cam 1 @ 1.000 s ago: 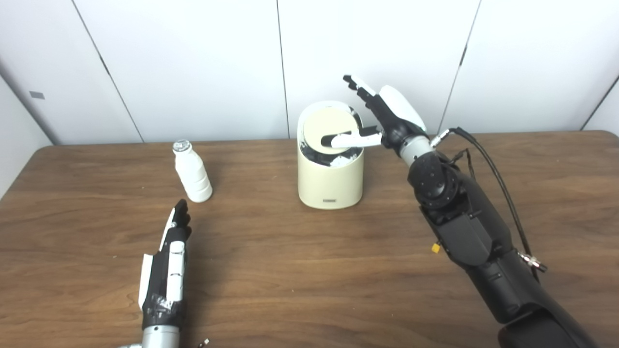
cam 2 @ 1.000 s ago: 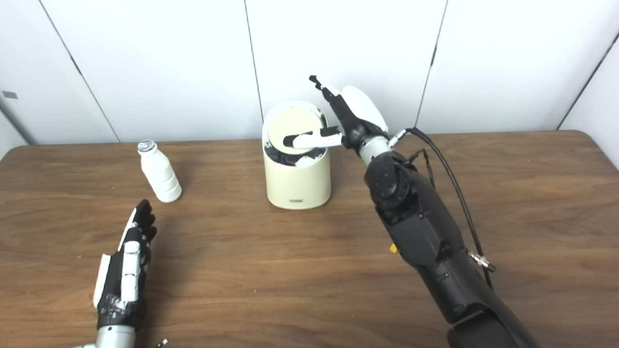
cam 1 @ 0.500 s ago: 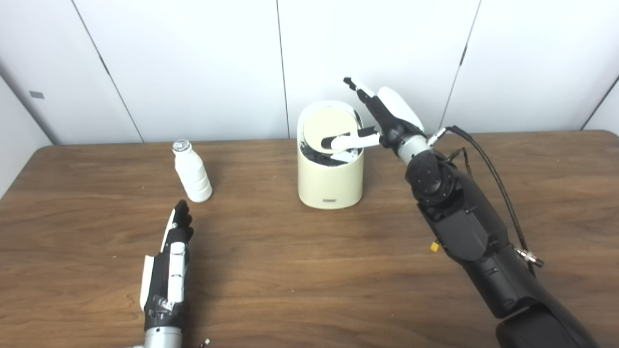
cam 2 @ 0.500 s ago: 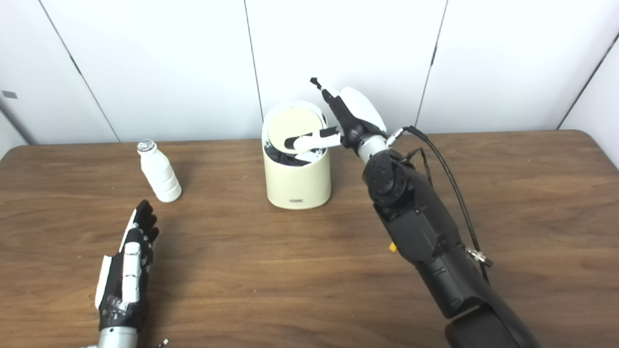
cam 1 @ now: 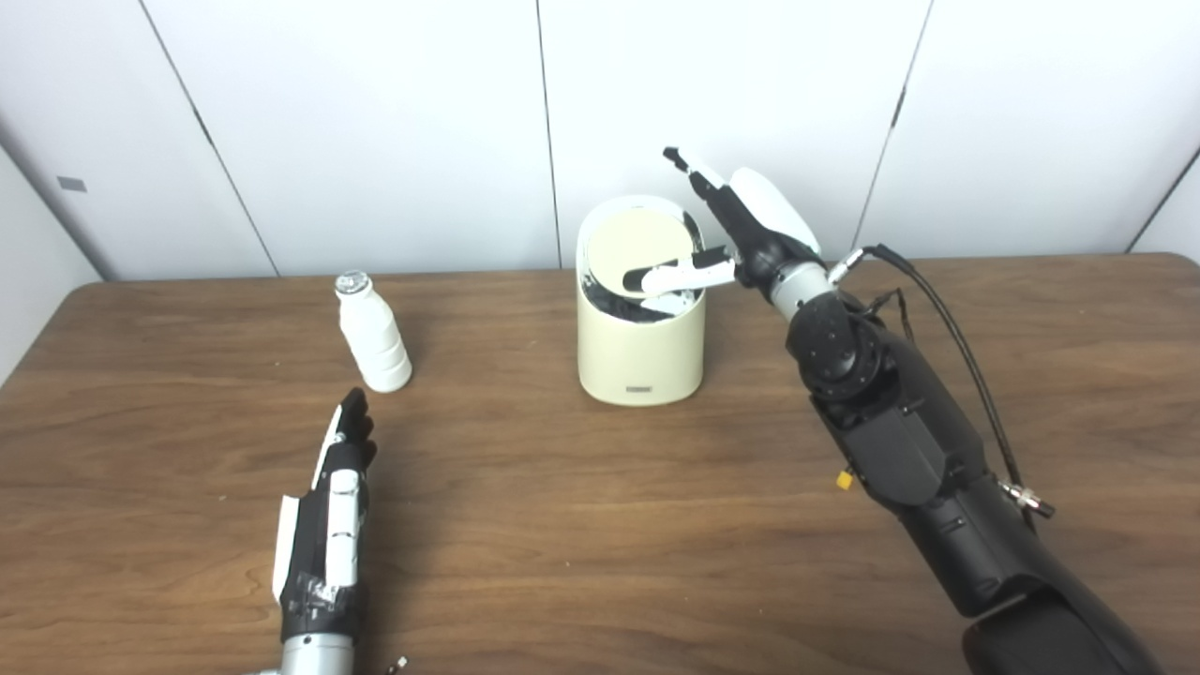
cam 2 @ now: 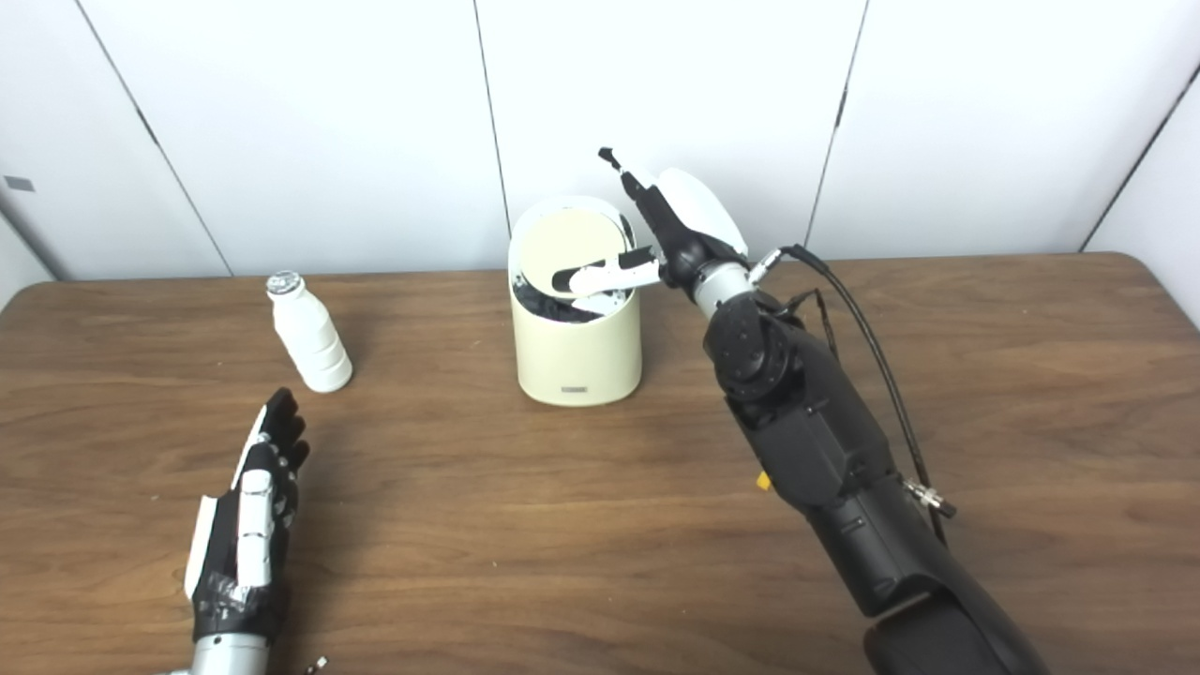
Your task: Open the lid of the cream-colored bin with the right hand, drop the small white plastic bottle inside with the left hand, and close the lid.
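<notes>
Right robot hand (cam 1: 741, 234), fingers spread, thumb pressing the tilted lid (cam 1: 640, 251) of the bin (cam 1: 640, 352); hold it steady while the open, empty left robot hand (cam 1: 328, 511) takes the upright bottle (cam 1: 373, 336) nearby.

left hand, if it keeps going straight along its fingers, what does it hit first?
Most likely the white bottle: the left hand lies flat, fingers pointing away, slightly right. Bare table lies between. The line may pass just right of it.
</notes>
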Available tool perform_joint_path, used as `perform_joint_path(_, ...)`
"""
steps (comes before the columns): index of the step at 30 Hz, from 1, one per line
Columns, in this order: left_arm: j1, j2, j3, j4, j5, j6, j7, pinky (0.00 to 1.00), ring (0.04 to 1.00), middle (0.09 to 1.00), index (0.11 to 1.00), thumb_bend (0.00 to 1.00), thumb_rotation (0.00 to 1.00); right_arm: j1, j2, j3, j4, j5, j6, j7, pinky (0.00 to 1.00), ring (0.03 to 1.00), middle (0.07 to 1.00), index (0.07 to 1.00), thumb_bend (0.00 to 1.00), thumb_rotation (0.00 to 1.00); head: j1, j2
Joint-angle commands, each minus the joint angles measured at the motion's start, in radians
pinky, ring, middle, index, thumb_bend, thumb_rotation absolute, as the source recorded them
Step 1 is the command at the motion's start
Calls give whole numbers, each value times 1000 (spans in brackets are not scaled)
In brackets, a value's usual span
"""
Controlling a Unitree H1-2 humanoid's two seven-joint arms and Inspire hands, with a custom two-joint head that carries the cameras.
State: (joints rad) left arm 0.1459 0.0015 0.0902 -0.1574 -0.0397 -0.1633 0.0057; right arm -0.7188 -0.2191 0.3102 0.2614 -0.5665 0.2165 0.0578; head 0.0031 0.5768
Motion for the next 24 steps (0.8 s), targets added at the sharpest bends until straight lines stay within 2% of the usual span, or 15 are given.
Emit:
perform_joint_path(1, 21, -22, -9, 29, 9, -25, 16, 1000, 1000, 988, 972, 451, 1000, -50, -29, 11, 10, -51, -44, -29, 964, 953, 944, 970, 828, 378, -1, 1)
perform_joint_path(5, 10, -19, -5, 53, 11, -50, 20, 1000, 1000, 984, 967, 454, 1000, -40, -50, 29, 9, -87, -62, -32, 997, 982, 954, 978, 860, 348, -3, -2)
perform_joint_path(9, 8, -16, -5, 60, 6, -56, 26, 1000, 1000, 986, 969, 435, 1000, -27, -52, 18, -5, -79, -65, -25, 1000, 993, 964, 976, 867, 336, -3, -1)
perform_joint_path(11, 9, -17, -5, 61, 1, -58, 25, 1000, 1000, 983, 963, 437, 1000, -19, -45, 0, -13, -52, -63, -22, 1000, 987, 960, 970, 851, 377, -3, -1)
perform_joint_path(16, 13, -15, -8, 58, -3, -67, 22, 1000, 991, 979, 967, 417, 1000, -2, -21, -53, -62, 6, -22, 0, 950, 951, 950, 968, 759, 566, -2, 1)
perform_joint_path(19, 18, -16, -10, 51, -2, -62, 22, 1000, 987, 975, 962, 386, 1000, 10, -11, -92, -113, 34, -3, 1, 869, 922, 941, 964, 758, 698, -1, 6)
perform_joint_path(24, 19, -17, -8, 55, -4, -67, 24, 1000, 972, 968, 956, 363, 964, 51, -11, -145, -236, 78, 64, 39, 828, 913, 948, 968, 737, 748, 0, 8)
